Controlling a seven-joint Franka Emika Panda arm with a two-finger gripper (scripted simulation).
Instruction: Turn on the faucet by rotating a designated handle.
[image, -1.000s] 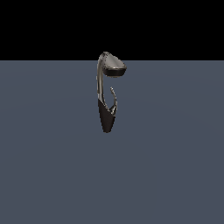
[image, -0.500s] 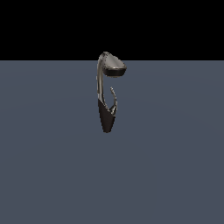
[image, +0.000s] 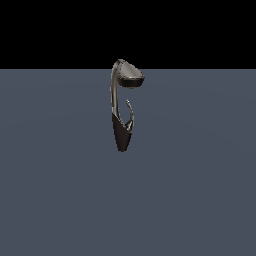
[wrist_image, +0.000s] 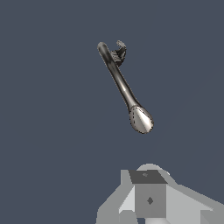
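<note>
Exterior view is showing the slim dark-grey metallic faucet (image: 120, 107) standing alone on the flat blue-grey floor (image: 55, 190), its long axis running upright: the tapered black base is pointing down, the curved neck is rising from it, and the broad oval head is leaning toward the exterior view's right. The thin, wire-like silver handle (image: 130, 116) is branching from the base on that same side and curling upward to a tiny knobbed tip. From the wrist view, the faucet (wrist_image: 124, 89) is appearing as a long diagonal bar, with the handle (wrist_image: 120, 49) sitting at the end opposite the oval head. The pale grey robot gripper (wrist_image: 148, 197) is showing only its body, well apart from the faucet; whether its fingers are spread or closed cannot be told.
</note>
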